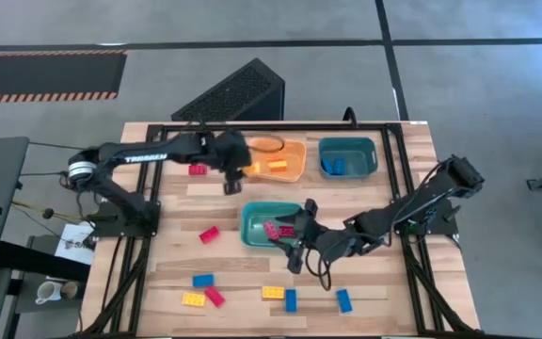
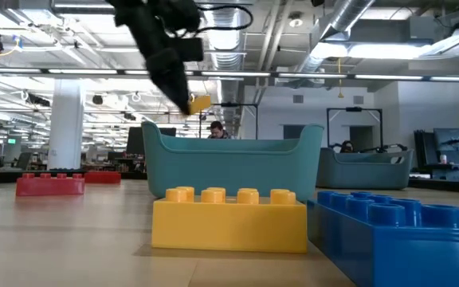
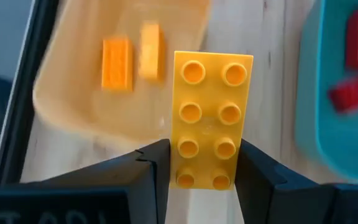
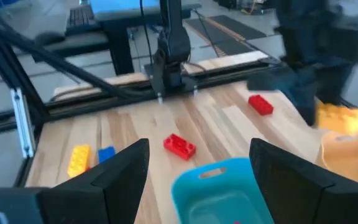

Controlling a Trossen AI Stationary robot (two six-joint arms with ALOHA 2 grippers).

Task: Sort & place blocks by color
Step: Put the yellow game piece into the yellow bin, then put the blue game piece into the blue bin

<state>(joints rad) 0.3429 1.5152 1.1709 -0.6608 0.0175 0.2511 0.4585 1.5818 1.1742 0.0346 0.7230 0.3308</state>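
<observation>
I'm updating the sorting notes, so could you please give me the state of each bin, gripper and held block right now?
left gripper: shut on yellow block, raised beside the orange bin
yellow block: held, off the table
right gripper: open, empty, at the near teal bin
orange bin: holds two yellow blocks
near teal bin: holds red blocks
far teal bin: holds blue blocks

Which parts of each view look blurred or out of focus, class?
Left wrist view: the yellow brick is sharp, the orange bin behind smeared. Right wrist view: the left tool is motion-blurred. Low view: the nearest blue brick is soft.
</observation>
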